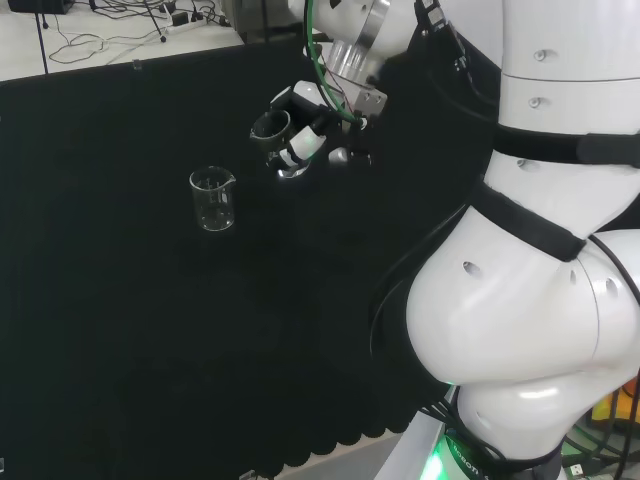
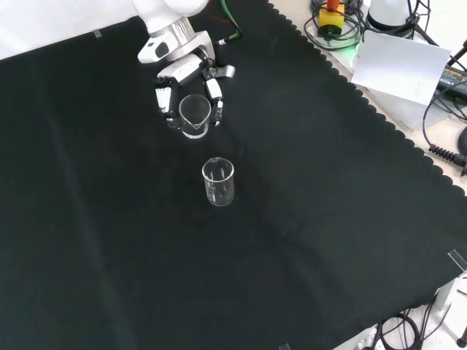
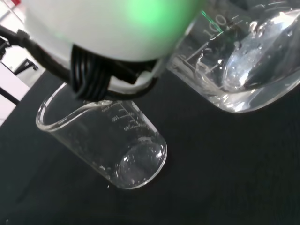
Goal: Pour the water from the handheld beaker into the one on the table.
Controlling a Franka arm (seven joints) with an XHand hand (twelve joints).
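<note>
- Held beaker (image 2: 195,114): a clear glass vessel carried in the robot hand (image 2: 186,84), whose fingers (image 2: 216,95) curl round its wall on both sides. In the wrist view the held beaker (image 3: 243,56) carries water that has pooled toward one side of its base, so it appears to be already tipped a little.
- Empty beaker (image 2: 218,181): stands upright on the black bench (image 2: 328,219), near the robot hand but apart from it, with a strip of bare cloth between the two vessels in the front view. In the head view the empty beaker (image 1: 212,198) lies to the left of the robot hand (image 1: 300,125) and lower. No water is plainly visible in it.
- Pose: the arm reaches over the bench with the robot hand pointing downward, the held beaker raised off the cloth and its mouth facing roughly upward.
- Risk 1, judged: the two rims are not yet lined up. Tilting from this position would probably send the water onto the cloth short of the empty beaker.
- Risk 2, judged: both vessels are smooth glass; as the tilt grows, the held beaker could slip or turn between the fingers.
- Risk 3, judged: bringing the rim down too low could knock the light empty beaker over.
- Risk 4, judged: a fast tilt could overshoot the narrow mouth.
</note>
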